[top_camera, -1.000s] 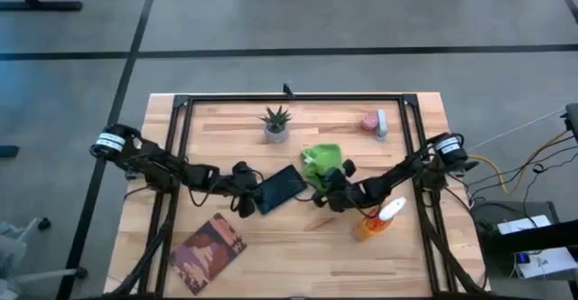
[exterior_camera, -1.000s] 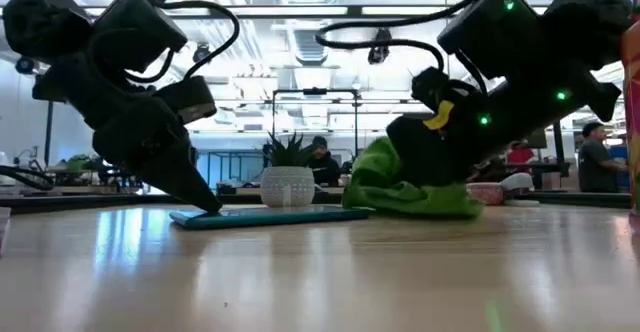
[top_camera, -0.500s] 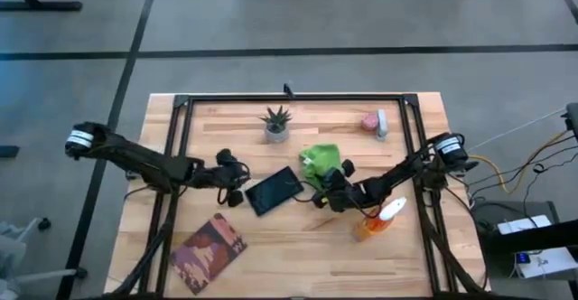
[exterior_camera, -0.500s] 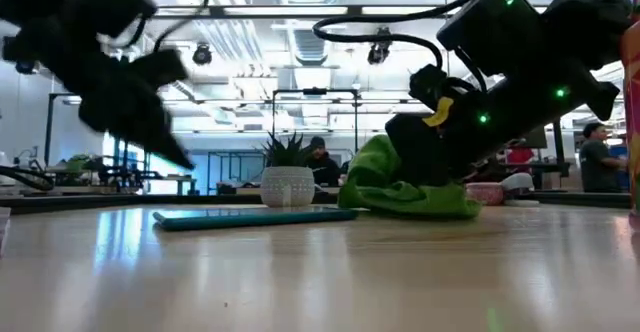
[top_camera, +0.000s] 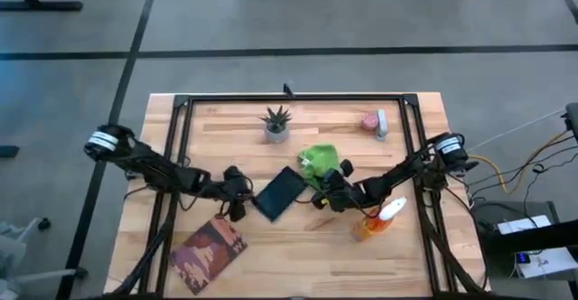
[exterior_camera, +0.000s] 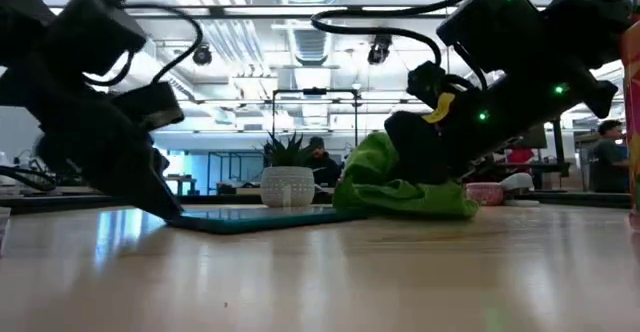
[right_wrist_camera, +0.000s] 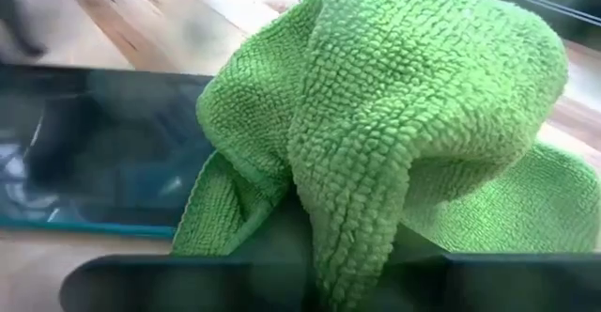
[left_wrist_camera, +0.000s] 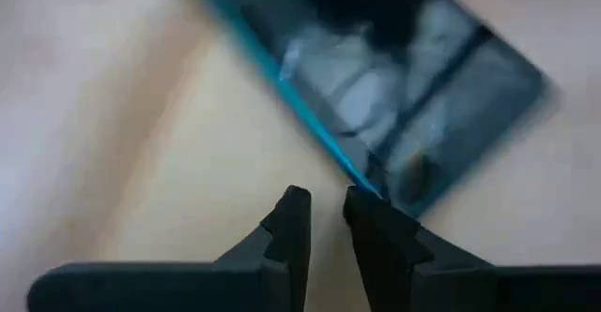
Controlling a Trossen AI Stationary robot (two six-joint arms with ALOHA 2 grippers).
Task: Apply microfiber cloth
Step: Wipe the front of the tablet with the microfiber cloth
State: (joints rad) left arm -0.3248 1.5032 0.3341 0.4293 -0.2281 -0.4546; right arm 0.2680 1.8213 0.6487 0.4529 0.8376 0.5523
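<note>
Left tool (top_camera: 237, 206) is back down at the tablet (top_camera: 279, 193) after swinging clear half a second ago. Tips nearly together, a thin gap showing, nothing between them; they sit at the tablet's corner on the book side. The tablet has turned since a second ago: same spot, steeper diagonal. My read is the left arm is nudging or pinning it so the screen holds for wiping.

Right tool (top_camera: 323, 188) hasn't shifted. It stays clamped on the cloth (top_camera: 319, 163), with green fabric bunched up and draped over the fingers in the right wrist view. The cloth sits at the tablet's edge on the plant side, its lower folds on the tabletop (top_camera: 307, 246) and touching or just overlapping the tablet's edge; most of the glass is uncovered. So the wipe itself looks not yet started, and the cloth needs to slide across onto the screen.

Around the tablet:
- Potted plant (top_camera: 276, 125) beyond it, toward the far edge, near the cloth.
- Spray bottle (top_camera: 377, 220) just beside the right arm's forearm, the likeliest thing to get knocked if that arm sweeps.
- Book (top_camera: 209, 251) past the left tool, near edge.
- Small pink-and-white item (top_camera: 374, 122) far corner, well apart.

Left tool is at the tablet's far corner from the cloth, so a full-length wipe runs toward it.
</note>
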